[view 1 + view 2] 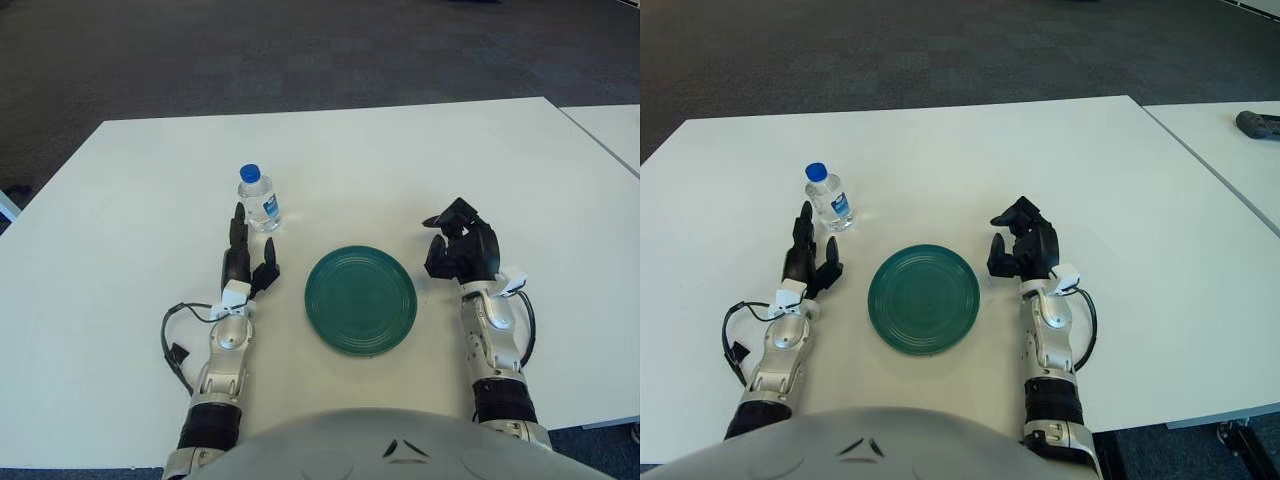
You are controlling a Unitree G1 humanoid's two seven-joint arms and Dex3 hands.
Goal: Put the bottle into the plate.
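The white table [120,200] fills most of the view, with dark carpet beyond its far edge. On the left, a black cable [176,340] loops out from the left forearm and lies on the table surface. The left hand [243,262] shows above that forearm, its fingers stretched forward and spread, holding nothing. Its fingertips [238,214] point toward the bottle and stop just short of it; in view the longest one overlaps the bottle's left edge.

The bottle [257,199] stands upright on the table, just beyond and slightly right of the left hand. It is a small clear one with a blue cap and a blue-and-white label. Nothing touches it.

Further right, near the centre, lies the plate [360,298], round, dark green, flat on the table, with faint concentric rings. It holds nothing. The bottle is up and to the left of it, apart from its rim. The left hand is just beside the plate's left edge, not touching it.

On the right of the plate shows the right hand [461,246], its fingers curled loosely inward around nothing, near the plate's right rim but clear of it.

At the far right, a second white table [1220,130] stands beside the first, with a dark object [1258,124] lying on it.
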